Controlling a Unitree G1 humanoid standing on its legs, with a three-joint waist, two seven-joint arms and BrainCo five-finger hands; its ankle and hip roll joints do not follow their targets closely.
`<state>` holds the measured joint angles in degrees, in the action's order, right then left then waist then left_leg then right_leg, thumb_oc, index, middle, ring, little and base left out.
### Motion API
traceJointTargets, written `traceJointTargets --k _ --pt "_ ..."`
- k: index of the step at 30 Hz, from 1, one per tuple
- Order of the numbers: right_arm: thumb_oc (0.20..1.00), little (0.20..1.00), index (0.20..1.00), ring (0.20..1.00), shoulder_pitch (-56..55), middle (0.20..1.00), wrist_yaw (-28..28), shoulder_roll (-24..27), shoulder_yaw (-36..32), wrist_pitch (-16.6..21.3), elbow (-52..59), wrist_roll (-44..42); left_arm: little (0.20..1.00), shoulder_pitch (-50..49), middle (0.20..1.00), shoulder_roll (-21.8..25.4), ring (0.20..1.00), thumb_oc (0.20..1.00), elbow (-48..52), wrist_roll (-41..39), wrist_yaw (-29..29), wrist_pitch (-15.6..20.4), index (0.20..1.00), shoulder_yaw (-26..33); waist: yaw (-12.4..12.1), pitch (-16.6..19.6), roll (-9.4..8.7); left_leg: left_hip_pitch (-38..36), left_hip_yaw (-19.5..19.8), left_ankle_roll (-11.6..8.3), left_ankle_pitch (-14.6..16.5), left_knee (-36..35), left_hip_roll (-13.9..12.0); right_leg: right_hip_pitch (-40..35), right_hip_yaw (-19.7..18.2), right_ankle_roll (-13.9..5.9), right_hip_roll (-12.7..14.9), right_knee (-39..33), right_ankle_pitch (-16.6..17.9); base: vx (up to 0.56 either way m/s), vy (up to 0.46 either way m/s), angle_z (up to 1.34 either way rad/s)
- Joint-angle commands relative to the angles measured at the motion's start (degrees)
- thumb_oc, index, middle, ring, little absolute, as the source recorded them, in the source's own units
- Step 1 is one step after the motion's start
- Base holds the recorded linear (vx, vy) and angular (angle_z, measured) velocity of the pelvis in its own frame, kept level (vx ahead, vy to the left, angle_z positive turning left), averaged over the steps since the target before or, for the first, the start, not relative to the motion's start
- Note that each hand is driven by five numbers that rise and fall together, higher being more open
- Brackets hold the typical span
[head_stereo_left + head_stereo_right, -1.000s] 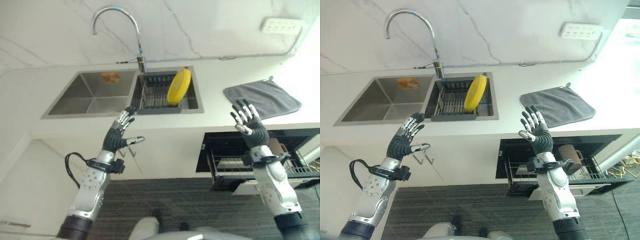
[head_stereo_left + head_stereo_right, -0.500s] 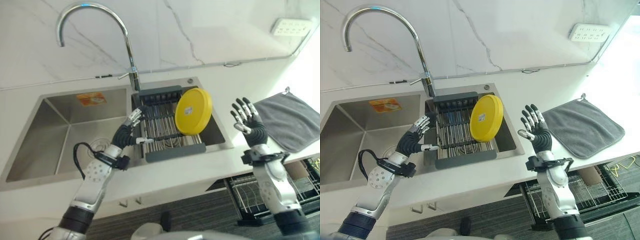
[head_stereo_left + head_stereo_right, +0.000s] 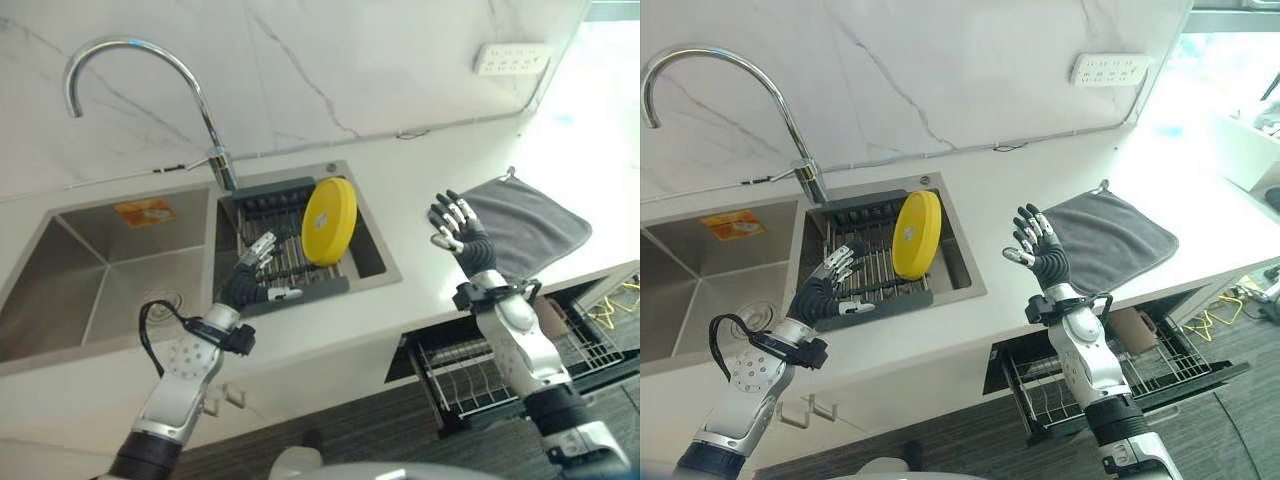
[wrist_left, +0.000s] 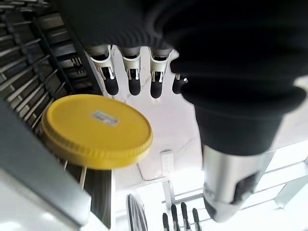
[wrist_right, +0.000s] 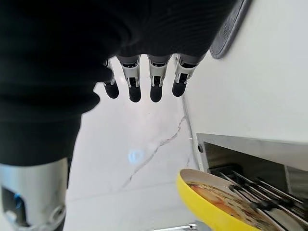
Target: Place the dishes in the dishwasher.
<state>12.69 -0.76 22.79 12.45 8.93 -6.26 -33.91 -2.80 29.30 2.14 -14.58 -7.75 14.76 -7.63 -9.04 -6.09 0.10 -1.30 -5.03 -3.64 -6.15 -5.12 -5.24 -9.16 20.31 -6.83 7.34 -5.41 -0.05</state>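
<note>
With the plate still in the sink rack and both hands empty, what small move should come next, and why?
Probably the left hand should ease forward to the yellow plate and close on its rim. The plate stands on edge in the rack, and that open hand is nearest, just short of it. The right hand is open over the counter, farther off.

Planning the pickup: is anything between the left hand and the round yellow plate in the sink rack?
Nothing visible. The left hand, open, hovers over the dark sink rack, near the upright round yellow plate, open space between.
</note>
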Motion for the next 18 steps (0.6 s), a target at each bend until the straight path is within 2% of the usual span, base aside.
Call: traceJointTargets --k 1,7,18 --pt "1.000 1.000 1.000 1.000 3.08 1.000 0.62 -1.21 0.39 1.06 1.08 -0.94 1.000 2.82 1.000 1.97 1.000 1.000 2.40 1.05 0.30 2.48 1.000 0.85 -1.95 2.16 -0.90 0.88 3.44 2.22 1.85 0.12 4.20 -0.24 1.07 0.53 1.42 0.49 2.91 0.00 0.000 0.00" --pt "1.000 1.000 1.000 1.000 4.68 1.000 0.10 -2.96 3.36 -0.66 -0.85 -0.23 1.000 3.59 1.000 2.42 1.000 1.000 3.48 1.69 -1.39 2.15 1.000 0.77 -3.14 2.23 -0.95 0.10 4.96 2.49 2.28 0.12 4.49 -0.34 2.64 0.21 2.01 0.81 3.30 0.00 0.000 0.13" --pt "1.000 1.000 1.000 1.000 10.56 1.000 5.30 -5.50 3.52 -0.54 -6.98 -1.67 1.000 4.04 1.000 3.45 1.000 1.000 5.74 1.36 -4.29 2.66 1.000 1.00 -5.96 1.85 -1.05 -0.80 6.64 3.13 2.79 0.12 5.07 -1.15 4.77 -0.18 2.67 1.39 3.49 0.03 0.014 0.14"
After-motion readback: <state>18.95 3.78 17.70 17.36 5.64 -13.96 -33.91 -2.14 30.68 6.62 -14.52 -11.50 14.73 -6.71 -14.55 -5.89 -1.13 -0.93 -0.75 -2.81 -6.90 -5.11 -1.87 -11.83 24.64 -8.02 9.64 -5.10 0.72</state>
